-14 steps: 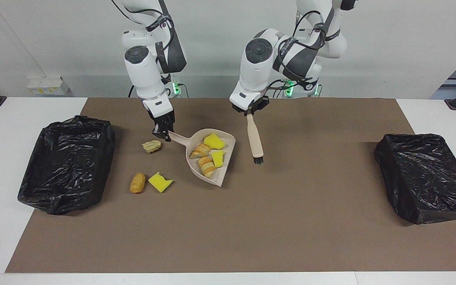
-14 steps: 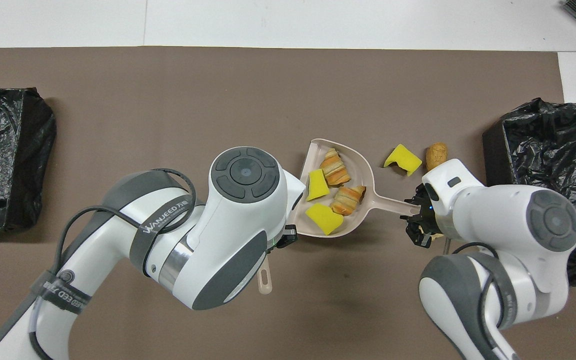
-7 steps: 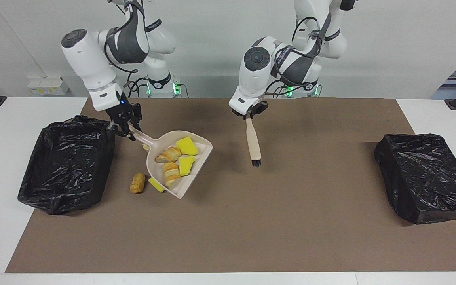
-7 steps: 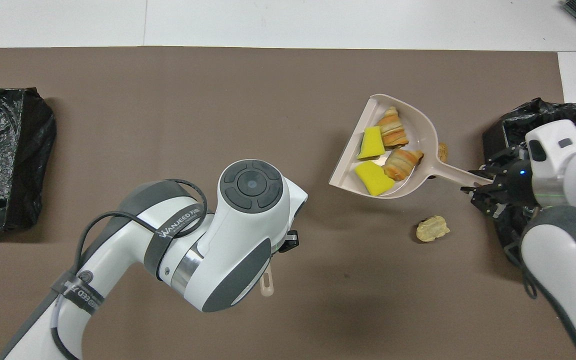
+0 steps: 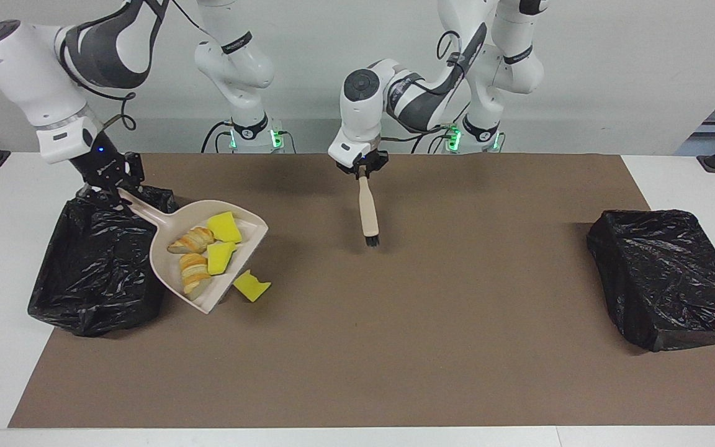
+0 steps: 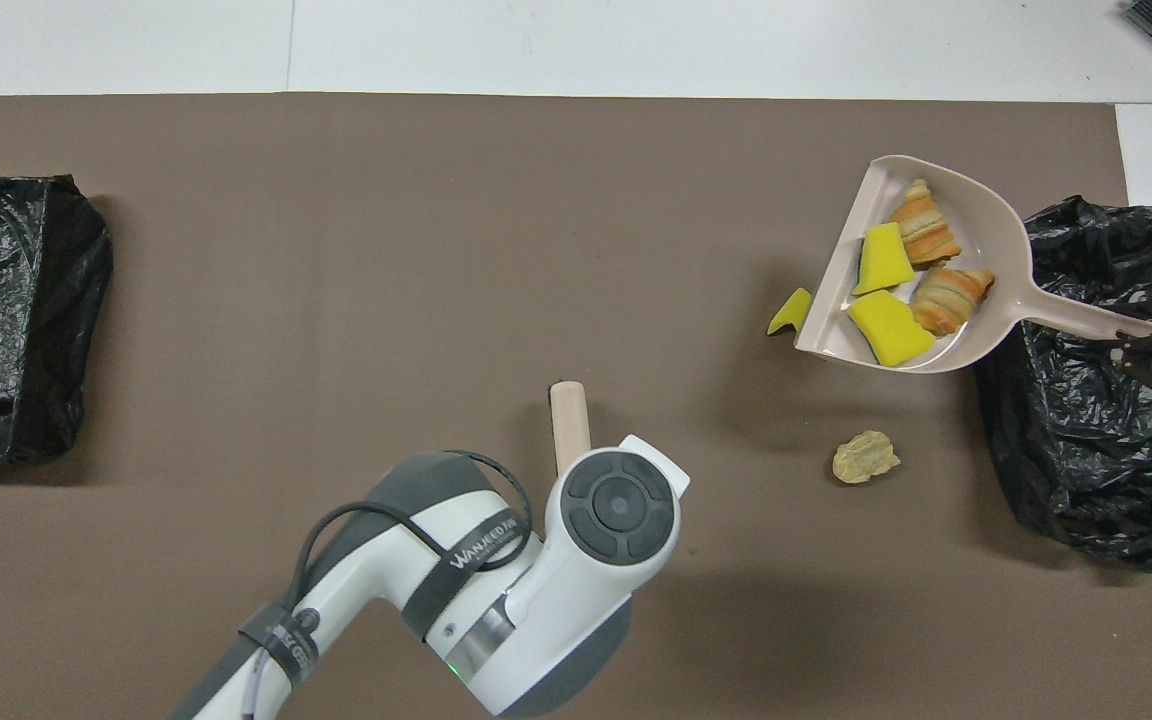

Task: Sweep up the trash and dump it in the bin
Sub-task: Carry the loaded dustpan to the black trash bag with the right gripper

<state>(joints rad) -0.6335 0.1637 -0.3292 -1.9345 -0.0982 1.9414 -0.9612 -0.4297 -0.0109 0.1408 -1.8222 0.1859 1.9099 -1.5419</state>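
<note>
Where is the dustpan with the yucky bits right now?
The right gripper holds the dustpan up by its handle, beside the black bin at the right arm's end of the table, over the brown mat.

The right arm is stretching out toward its own end of the table, forearm sloping down, and the right gripper (image 5: 111, 186) is hanging up in the air with its fingers clamped tight. The left arm is bending at the elbow over mid-table, its wrist pointing straight down, and the left gripper (image 5: 362, 173) is pinching shut.
</note>
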